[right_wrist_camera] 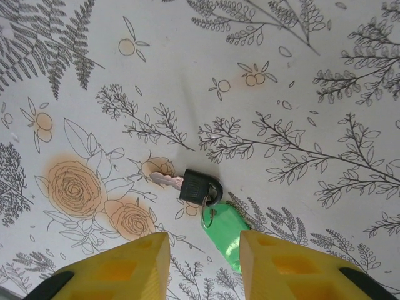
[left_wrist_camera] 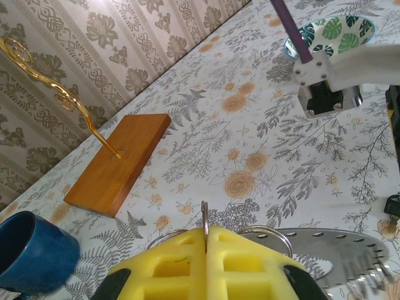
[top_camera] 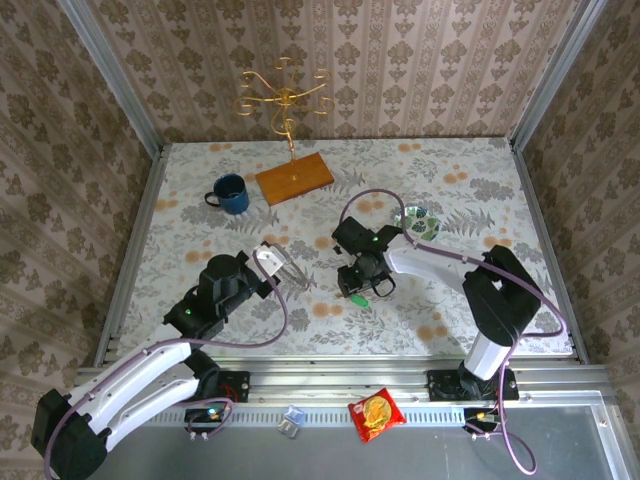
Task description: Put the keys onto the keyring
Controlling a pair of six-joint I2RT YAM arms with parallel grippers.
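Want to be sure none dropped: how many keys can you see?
1. A dark-headed key lies on the tablecloth just ahead of the open right gripper. A green key tag lies touching it, nearer that gripper. Others may be hidden.

The tablecloth [right_wrist_camera: 187, 75] is white with grey ferns and orange roses. The dark key [right_wrist_camera: 199, 186] has a black head and pale blade; at five o'clock from it the key tag [right_wrist_camera: 226, 240] is bright green. The keyring [left_wrist_camera: 204, 215] is grey. The left gripper [left_wrist_camera: 206, 232] and right gripper [right_wrist_camera: 204, 244] are yellow at the tips. At ten o'clock in the top view, the mug [top_camera: 230, 193] is navy.
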